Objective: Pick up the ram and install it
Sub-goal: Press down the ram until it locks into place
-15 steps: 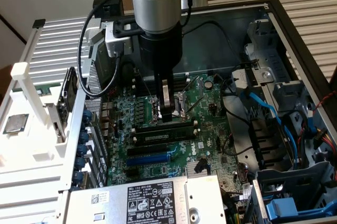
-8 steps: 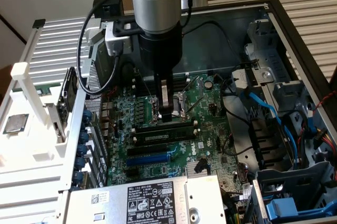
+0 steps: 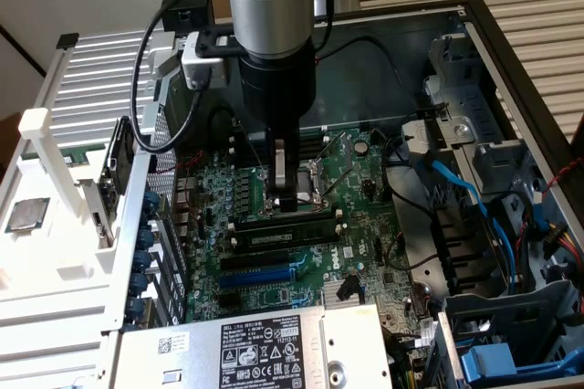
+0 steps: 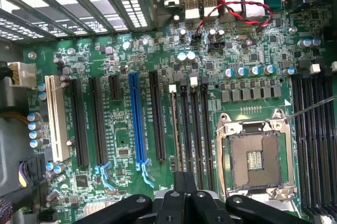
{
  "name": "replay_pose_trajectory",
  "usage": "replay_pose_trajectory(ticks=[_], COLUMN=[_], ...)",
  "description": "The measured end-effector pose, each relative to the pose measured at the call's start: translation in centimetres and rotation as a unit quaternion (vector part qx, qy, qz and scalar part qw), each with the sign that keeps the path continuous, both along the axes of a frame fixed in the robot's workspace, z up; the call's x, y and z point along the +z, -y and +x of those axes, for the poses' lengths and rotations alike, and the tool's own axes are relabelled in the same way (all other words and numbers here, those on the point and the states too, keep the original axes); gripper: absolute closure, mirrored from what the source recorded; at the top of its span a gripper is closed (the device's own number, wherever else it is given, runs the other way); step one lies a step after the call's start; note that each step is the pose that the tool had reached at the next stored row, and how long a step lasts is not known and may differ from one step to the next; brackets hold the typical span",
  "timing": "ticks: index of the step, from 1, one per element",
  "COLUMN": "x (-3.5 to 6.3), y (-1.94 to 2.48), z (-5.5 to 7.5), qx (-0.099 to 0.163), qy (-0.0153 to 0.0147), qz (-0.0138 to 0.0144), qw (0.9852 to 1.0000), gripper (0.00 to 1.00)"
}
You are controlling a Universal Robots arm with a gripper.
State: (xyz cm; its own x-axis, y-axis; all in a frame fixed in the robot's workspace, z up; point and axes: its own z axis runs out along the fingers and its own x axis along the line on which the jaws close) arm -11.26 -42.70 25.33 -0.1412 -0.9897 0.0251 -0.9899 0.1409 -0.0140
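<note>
The black jaws [image 4: 185,195], clenched with nothing between them, hover above the long, thin dark green ram stick [image 3: 281,228] directly beneath, seated in the green motherboard's [image 4: 210,77] black slot, so installation looks nearly done, seemingly needing only firm, straight downward pressure.

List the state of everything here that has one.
tool: shut, over the memory stick
memory stick: upright on edge in a slot
processor socket: empty
blue slot: empty
computer case: side open
</note>
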Motion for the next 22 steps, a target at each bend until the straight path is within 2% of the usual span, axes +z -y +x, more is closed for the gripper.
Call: replay_pose_trajectory(ticks=[5,10,16,22], x=[0.00,0.00,0.00,0.00], y=[0.00,0.00,0.00,0.00], z=[0.00,0.00,0.00,0.00], qx=[-0.035,-0.071,-0.111,-0.150], qy=[0.0000,0.0000,0.0002,0.0006], qz=[0.0000,0.0000,0.0000,0.0000], qw=[0.9994,0.9975,0.9938,0.9887], gripper=[0.90,0.90,0.90,0.90])
